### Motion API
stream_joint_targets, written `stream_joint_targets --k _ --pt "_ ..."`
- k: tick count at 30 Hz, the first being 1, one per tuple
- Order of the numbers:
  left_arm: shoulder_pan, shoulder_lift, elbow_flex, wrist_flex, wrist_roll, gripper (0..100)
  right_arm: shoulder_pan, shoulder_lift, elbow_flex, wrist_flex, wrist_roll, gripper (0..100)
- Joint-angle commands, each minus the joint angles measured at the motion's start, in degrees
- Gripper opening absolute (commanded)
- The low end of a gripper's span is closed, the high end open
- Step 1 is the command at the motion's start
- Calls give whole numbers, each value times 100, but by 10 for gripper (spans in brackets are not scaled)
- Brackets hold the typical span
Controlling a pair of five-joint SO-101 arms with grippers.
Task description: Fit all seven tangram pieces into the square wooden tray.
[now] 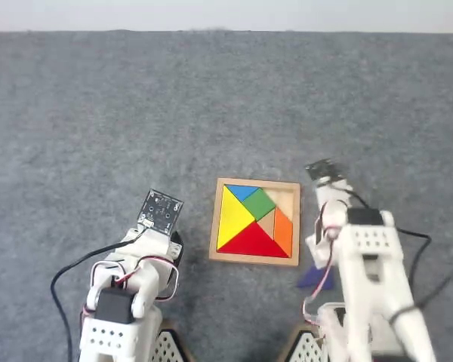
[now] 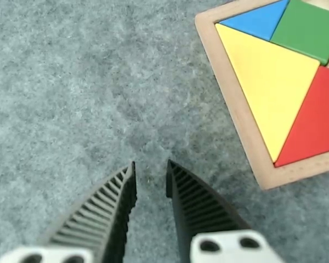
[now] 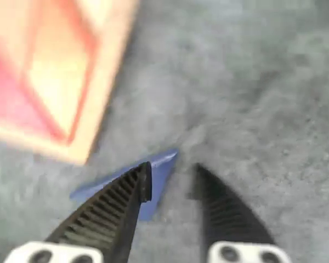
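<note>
The square wooden tray lies between the two arms. In it are a blue triangle, a green square, a yellow triangle, a red triangle and an orange piece. Pale wood shows at its far right corner and in a small patch mid-tray. A dark blue piece lies on the carpet just off the tray's near right corner. My right gripper is open low over this blue piece, one finger above it. My left gripper is open over bare carpet, left of the tray.
Grey carpet covers the whole table. The right arm's body stands over the near right side, with cables trailing from both arms. The far half of the carpet is bare.
</note>
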Motion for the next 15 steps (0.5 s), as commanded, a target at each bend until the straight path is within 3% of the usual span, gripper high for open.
stream_joint_targets --k 1,6,15 --pt "9 -9 -40 26 35 88 -418 -1033 -18 822 905 271" --pt "9 -9 -40 26 35 88 -1095 -1103 193 1147 1811 270" --pt "9 -9 -40 26 35 88 -1165 963 53 576 2673 271"
